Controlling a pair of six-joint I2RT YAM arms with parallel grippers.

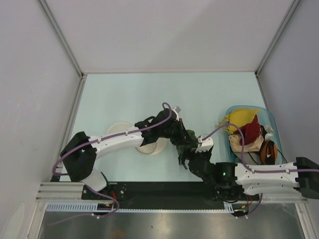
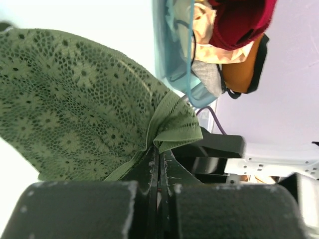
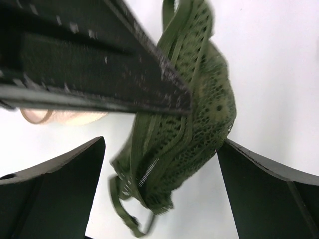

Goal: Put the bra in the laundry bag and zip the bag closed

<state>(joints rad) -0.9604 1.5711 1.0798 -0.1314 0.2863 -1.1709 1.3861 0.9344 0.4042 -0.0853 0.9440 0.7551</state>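
Your table (image 1: 124, 94) is the biggest thing here. White walls (image 1: 30, 74) close it in on the left, the right and the far side. The far half of the table is open, and so is the left part past the bag. The tight spot is the middle near you, where both arms meet. The right side is filled by the tub.

The blue tub (image 1: 269, 119) sits by the right wall. Clothes are piled in it: a yellow one (image 1: 241, 118), a red one (image 1: 251, 128) and an orange one (image 1: 269, 149). They stick up over its rim.

The round cream bag (image 1: 154, 148) lies left of the middle. Your left arm goes over it and hides a lot of it, so you cannot tell if it is zipped.

The green bra (image 1: 188, 137) is not in the bag. It is just to the right of the bag, between the two claws.

Your left claw (image 2: 158, 169) is pinched tight on the edge of the bra, and the lace spreads out past its fingers.

Your right claw (image 3: 162, 144) is spread wide. The bra hangs down in the gap between its two fingers, very near one of them.
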